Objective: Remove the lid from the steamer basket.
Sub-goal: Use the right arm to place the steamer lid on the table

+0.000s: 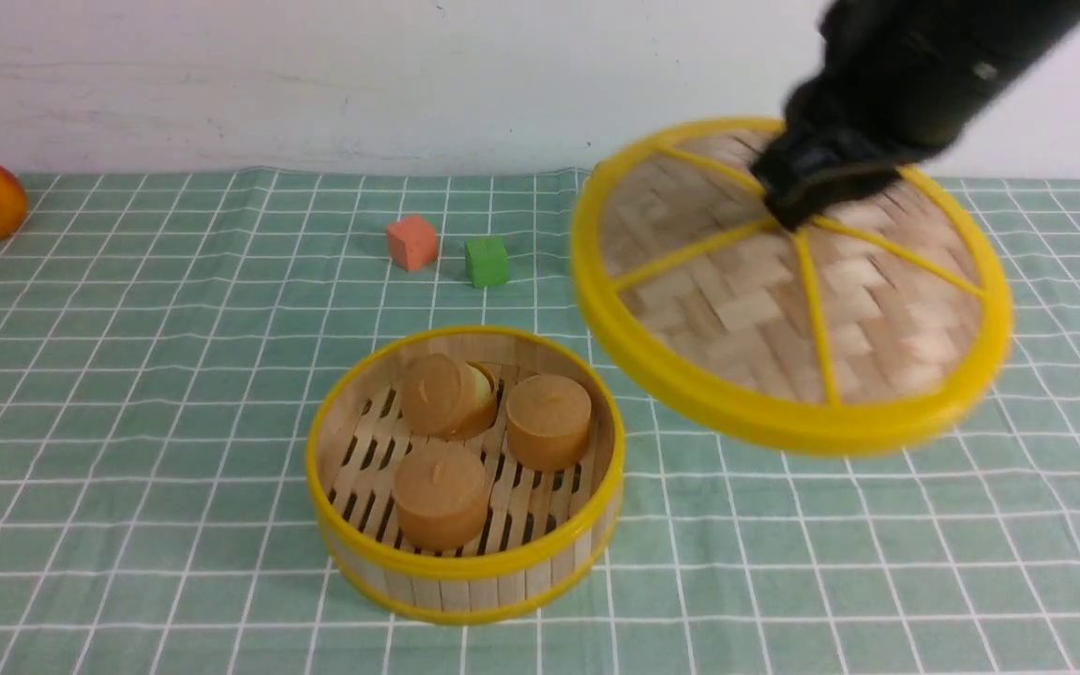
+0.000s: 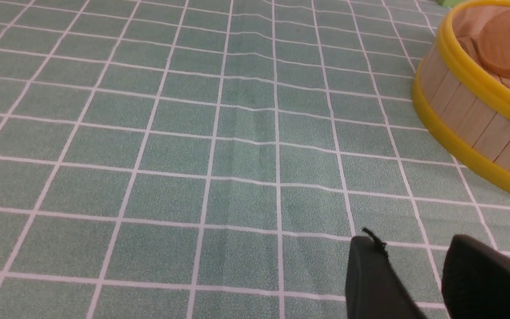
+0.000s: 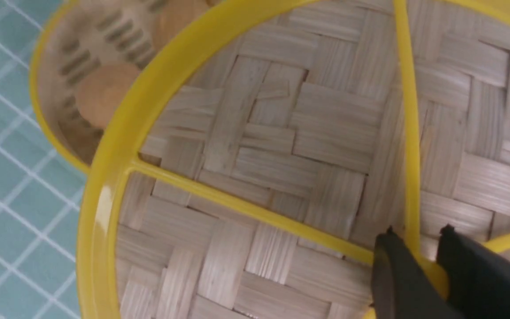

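While aloft in right claw, lid off steamer basket.

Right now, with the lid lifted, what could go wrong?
The right end effector pinches the lid only at its small hub, and the lid hangs tilted: it might slip or swing. The lid's lower edge looks close to the basket rim; a drop could knock the basket or land on the three brown cakes inside.
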Controlling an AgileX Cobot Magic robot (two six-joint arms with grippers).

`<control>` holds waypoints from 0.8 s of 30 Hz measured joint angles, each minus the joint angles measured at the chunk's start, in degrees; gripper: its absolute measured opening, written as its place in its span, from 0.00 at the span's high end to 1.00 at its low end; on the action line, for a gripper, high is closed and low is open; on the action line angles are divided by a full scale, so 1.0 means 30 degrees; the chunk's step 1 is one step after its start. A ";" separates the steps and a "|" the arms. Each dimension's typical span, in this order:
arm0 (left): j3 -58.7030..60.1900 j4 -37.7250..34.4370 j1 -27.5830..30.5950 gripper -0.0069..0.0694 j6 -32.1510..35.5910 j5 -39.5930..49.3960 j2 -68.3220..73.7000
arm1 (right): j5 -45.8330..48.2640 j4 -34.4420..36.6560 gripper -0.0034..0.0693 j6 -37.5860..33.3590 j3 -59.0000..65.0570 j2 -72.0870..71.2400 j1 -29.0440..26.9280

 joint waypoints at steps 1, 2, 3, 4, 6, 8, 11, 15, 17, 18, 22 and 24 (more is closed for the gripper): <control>0.0000 0.0000 0.0000 0.60 0.0000 0.0000 0.0000 | -0.0145 0.0000 0.84 0.0022 0.0323 -0.0145 -0.0079; 0.0000 0.0000 0.0000 0.60 0.0000 0.0000 0.0000 | -0.1261 0.0000 0.84 0.0131 0.2247 -0.0935 -0.0636; 0.0000 0.0000 0.0000 0.60 0.0000 0.0000 0.0000 | -0.2576 0.0000 0.84 0.0408 0.4604 -0.1717 -0.1151; 0.0000 0.0000 0.0000 0.60 0.0000 0.0000 0.0000 | -0.3413 0.0000 0.84 0.0612 0.5663 -0.1976 -0.1423; 0.0000 0.0000 0.0000 0.60 0.0000 0.0000 0.0000 | -0.5328 0.0000 0.84 0.0917 0.7779 -0.2194 -0.1984; 0.0000 0.0000 0.0000 0.60 0.0000 0.0000 0.0000 | -0.7109 -0.0017 0.84 0.1104 0.9360 -0.2075 -0.2238; 0.0000 0.0000 0.0000 0.60 0.0000 0.0000 0.0000 | -0.9919 -0.0014 0.84 0.1244 1.1277 -0.1227 -0.2472; 0.0000 0.0000 0.0000 0.60 0.0000 0.0000 0.0000 | -1.2046 0.0003 0.84 0.1231 1.1783 0.0554 -0.2507; 0.0000 0.0000 0.0000 0.60 0.0000 0.0000 0.0000 | -1.2854 0.0003 0.84 0.1231 1.1783 0.1441 -0.2507; 0.0000 0.0000 0.0000 0.60 0.0000 0.0000 0.0000 | -1.3258 0.0003 0.84 0.1248 1.1783 0.1817 -0.2507; 0.0000 0.0000 0.0000 0.60 0.0000 0.0000 0.0000 | -1.3928 0.0165 0.81 0.1248 1.1798 0.2706 -0.2507; 0.0000 0.0000 0.0000 0.60 0.0000 0.0000 0.0000 | -1.3993 0.0240 0.75 0.1373 1.1798 0.2780 -0.2507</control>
